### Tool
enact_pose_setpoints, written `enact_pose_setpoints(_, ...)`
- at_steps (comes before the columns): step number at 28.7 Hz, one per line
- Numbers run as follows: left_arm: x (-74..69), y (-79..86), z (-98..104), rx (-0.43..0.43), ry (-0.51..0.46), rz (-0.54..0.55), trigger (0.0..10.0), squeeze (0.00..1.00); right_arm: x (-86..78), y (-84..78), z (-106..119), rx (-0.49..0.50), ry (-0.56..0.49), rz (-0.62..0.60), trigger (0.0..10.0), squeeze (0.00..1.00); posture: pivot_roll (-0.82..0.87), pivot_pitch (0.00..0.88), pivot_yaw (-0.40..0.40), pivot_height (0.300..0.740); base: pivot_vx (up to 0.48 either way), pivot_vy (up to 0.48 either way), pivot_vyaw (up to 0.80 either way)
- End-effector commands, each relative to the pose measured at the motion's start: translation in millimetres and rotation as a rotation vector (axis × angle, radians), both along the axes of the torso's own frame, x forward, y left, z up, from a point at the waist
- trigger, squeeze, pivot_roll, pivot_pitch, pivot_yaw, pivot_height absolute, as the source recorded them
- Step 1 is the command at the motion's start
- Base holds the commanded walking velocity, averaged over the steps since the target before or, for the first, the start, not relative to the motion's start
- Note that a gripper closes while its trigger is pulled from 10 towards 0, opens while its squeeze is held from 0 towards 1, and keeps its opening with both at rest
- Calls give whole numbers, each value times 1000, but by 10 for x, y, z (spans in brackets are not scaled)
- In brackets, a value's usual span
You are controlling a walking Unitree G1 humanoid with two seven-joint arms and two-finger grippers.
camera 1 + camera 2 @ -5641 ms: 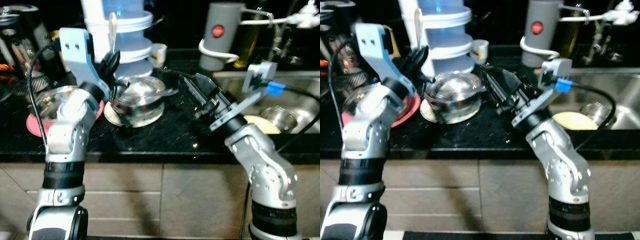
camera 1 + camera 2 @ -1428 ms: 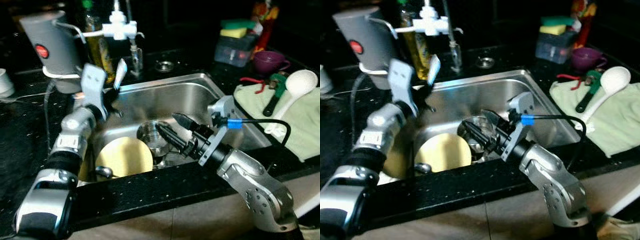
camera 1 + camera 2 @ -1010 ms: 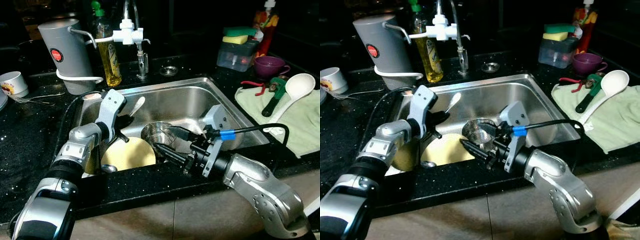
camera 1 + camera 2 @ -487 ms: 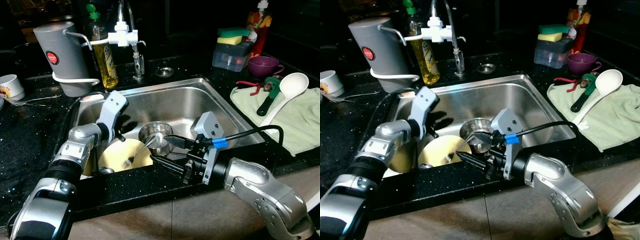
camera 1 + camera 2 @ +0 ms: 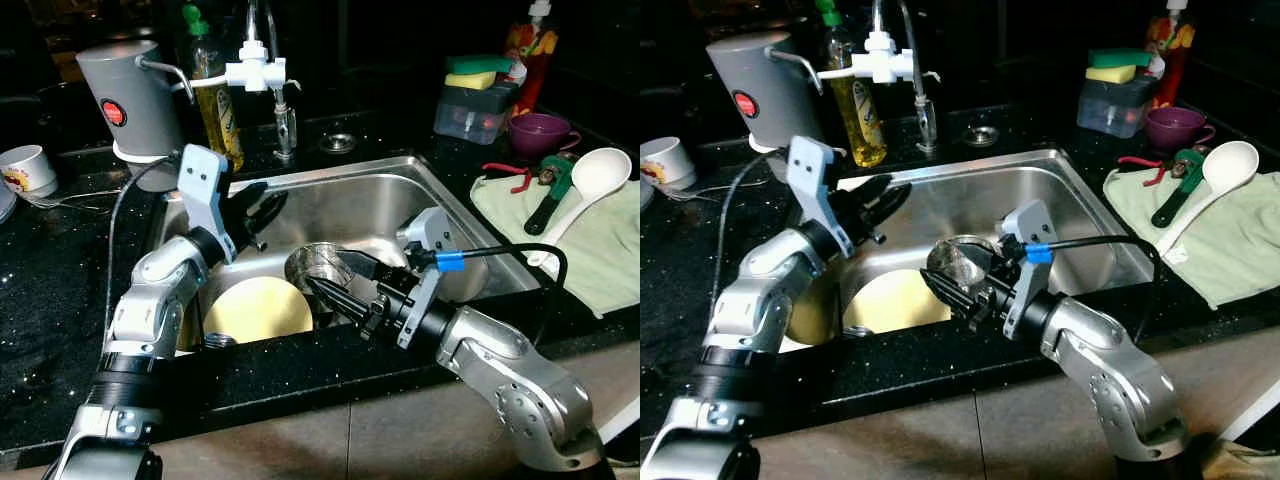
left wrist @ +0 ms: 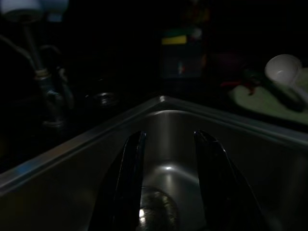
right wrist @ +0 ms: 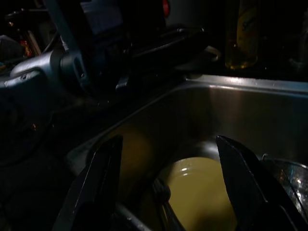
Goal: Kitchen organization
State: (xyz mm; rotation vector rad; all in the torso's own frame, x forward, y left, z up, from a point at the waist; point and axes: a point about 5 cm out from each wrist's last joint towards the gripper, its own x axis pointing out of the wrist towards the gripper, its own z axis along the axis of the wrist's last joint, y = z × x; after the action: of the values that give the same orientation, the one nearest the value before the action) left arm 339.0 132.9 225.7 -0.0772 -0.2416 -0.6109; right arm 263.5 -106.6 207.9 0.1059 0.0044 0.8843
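Change since 0.5 s ago: the left gripper (image 5: 262,205) has risen from low over the plate to the sink's left rim; the thin utensil then seen leaning from the bowl onto the plate cannot be made out now; the right gripper (image 5: 340,285) has lifted slightly and still points at the bowl.
Left gripper: fingers apart, holding nothing, above the left part of the sink (image 5: 380,205); its wrist view looks along the fingers (image 6: 127,192) into the steel basin.
Right gripper: fingers spread wide, holding nothing, low over the front of the sink; its wrist view shows the plate between the fingers (image 7: 96,187).
Plate: one, yellow (image 5: 258,308), lying in the front left of the sink.
Bowl: one, steel (image 5: 318,270), in the sink just right of the plate, by the right gripper's tips.
Tap: one, white-headed (image 5: 255,72), behind the sink.
Soap bottle: one, yellow with green cap (image 5: 215,95), left of the tap.
Grey canister: one (image 5: 125,95), on the tabletop (image 5: 50,300) left of the bottle.
White cup: one (image 5: 25,170), far left.
Cloth: one, green (image 5: 590,240), right of the sink, carrying one white ladle (image 5: 590,185) and one green-handled tool (image 5: 548,185).
Purple cup: one (image 5: 540,130), behind the cloth.
Sponges: two, stacked on a clear box (image 5: 478,105).
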Motion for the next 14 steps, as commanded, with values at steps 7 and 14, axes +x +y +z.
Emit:
enact_pose_setpoints(7,-54,32,-99,-6,56,25,10000,0,68,-8,7,30,-7,-34,10000,0,-78,0,60,740,-377,0,0)
enact_pose_setpoints(14,-94,18,-123,4,78,24,10000,0,131,-53,5,46,-16,-85,10000,0,-76,0,59,740,-392,0,0)
